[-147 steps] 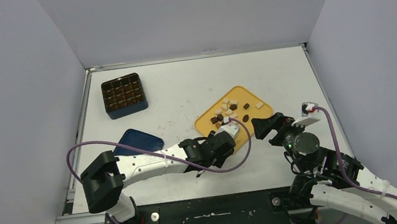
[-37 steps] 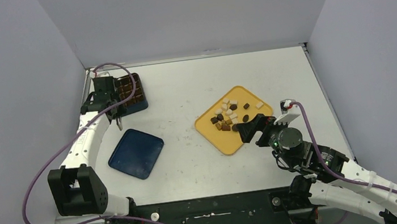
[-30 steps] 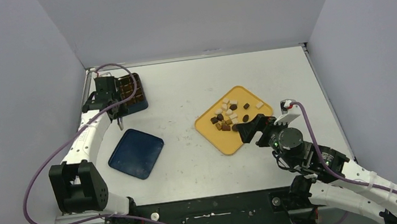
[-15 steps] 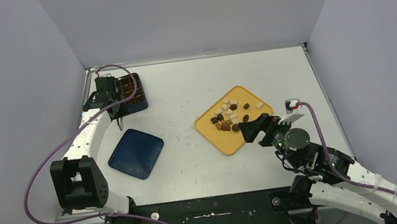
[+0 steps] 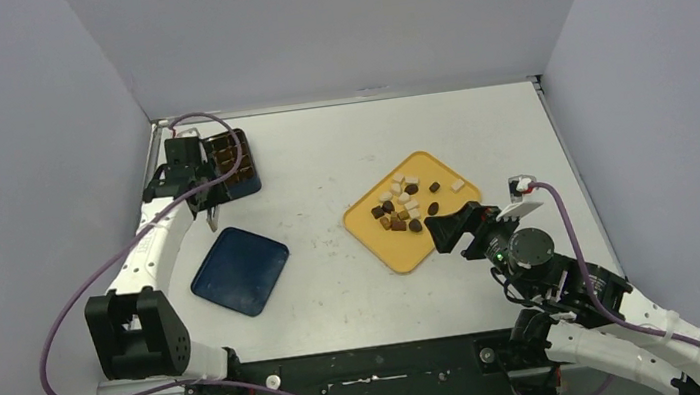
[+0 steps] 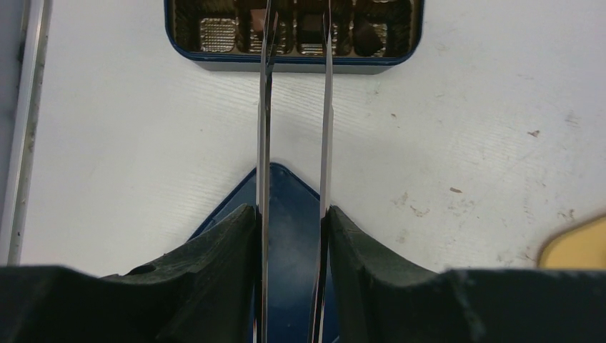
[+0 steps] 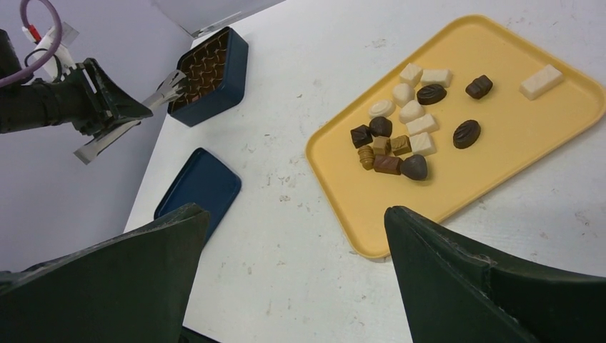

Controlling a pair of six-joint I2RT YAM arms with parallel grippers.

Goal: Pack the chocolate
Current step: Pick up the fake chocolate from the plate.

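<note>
A dark blue compartmented box (image 5: 228,177) sits by the white tabletop's (image 5: 320,151) far left corner, with the tips of the metal tongs (image 6: 326,107) over it. A flat blue lid (image 5: 240,270) lies nearer along the left edge, and a yellow tray (image 5: 403,249) right of centre.

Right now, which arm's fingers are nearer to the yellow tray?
Right. The right fingers stand open at the near edge of the yellow tray; the left fingers, holding tongs, are far off by the chocolate box.
</note>
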